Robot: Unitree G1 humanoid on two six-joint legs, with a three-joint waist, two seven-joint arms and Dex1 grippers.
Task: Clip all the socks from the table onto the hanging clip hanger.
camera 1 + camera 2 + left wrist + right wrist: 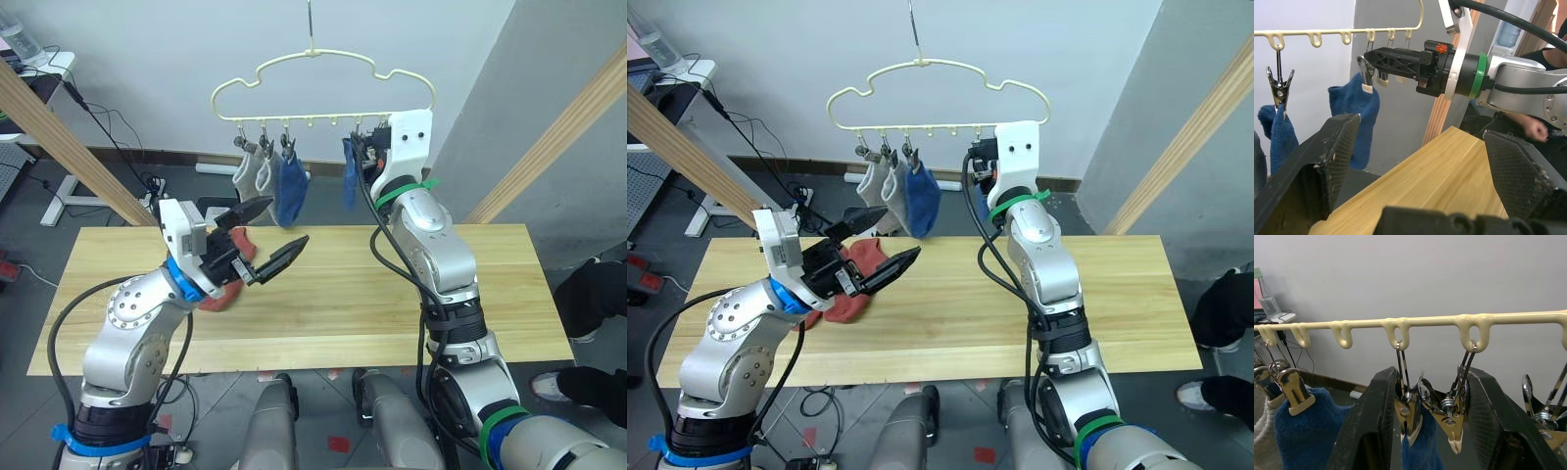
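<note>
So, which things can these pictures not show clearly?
- Rust-red socks: the left hand covers part of them in the eye views, so their number is unclear.
- Right hand's grip: the wrist view does not settle whether its fingers press a clip.

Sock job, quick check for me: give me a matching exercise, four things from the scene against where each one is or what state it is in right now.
Things:
1. grey socks
2. rust-red socks
3. left gripper
4. right gripper

States:
A. lying on the table, by the left gripper
B. open above the table, holding nothing
C. hanging clipped near the left end of the clip hanger
D. raised to the hanger bar, fingers either side of two silver clips

Pairs: 1-C, 2-A, 3-B, 4-D
</note>
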